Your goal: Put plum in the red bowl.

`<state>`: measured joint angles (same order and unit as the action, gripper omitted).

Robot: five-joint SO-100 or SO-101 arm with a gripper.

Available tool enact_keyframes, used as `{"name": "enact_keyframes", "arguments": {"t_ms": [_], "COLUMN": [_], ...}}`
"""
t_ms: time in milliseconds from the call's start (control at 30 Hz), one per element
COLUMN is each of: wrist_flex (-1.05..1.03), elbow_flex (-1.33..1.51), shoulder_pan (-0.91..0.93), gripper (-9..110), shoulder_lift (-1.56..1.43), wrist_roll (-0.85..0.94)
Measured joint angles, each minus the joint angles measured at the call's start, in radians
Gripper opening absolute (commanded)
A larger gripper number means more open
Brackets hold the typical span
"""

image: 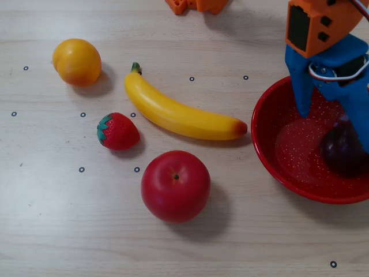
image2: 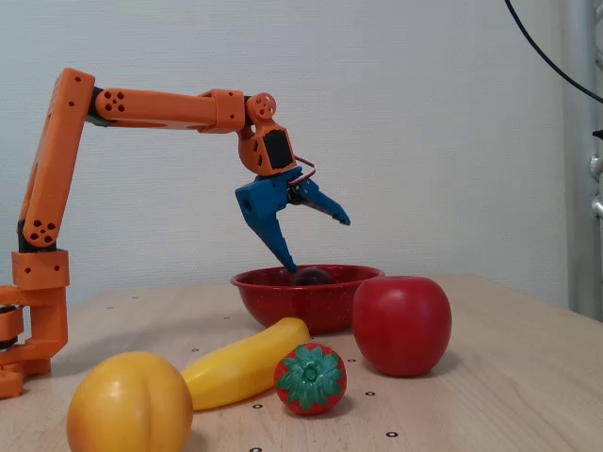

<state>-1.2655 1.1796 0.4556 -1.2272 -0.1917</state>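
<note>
The plum (image: 341, 153) is small and dark purple and lies inside the red bowl (image: 260, 135) at the right edge of the overhead view. In the fixed view its top (image2: 311, 276) shows just above the bowl's rim (image2: 283, 303). My blue gripper (image: 331, 112) hangs over the bowl with its jaws spread wide. One finger points down into the bowl. The other finger is raised, and in the overhead view it partly covers the plum. Nothing is held between the fingers. In the fixed view the gripper (image2: 316, 243) is just above the plum.
A red apple (image: 175, 186), a strawberry (image: 118, 131), a yellow banana (image: 181, 112) and an orange (image: 76, 62) lie on the wooden table to the left of the bowl. The arm's orange base (image2: 28, 320) stands at the far left of the fixed view.
</note>
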Motion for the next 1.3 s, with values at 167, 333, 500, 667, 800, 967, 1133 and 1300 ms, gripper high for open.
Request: {"name": "enact_keyframes", "arguments": {"t_ms": [167,333,500,667,800,967,1133,1300], "wrist_flex": [-0.008,-0.038,-0.034,0.057,0.199,0.287,0.288,0.33], "elbow_flex": [-0.078,-0.069,0.152,0.471,0.769,1.154,1.445,1.652], "shoulder_pan": [-0.002,-0.048,-0.169,-0.318,-0.426,-0.472,-0.492,-0.483], "gripper": [15,0,0,0,0,0,0,0], "shoulder_lift": [-0.015,-0.163,-0.43,-0.69,-0.928,-1.256,-1.555,-1.732], "wrist_roll": [0.002,0.018,0.018,0.018,0.026,0.023,0.008,0.008]}}
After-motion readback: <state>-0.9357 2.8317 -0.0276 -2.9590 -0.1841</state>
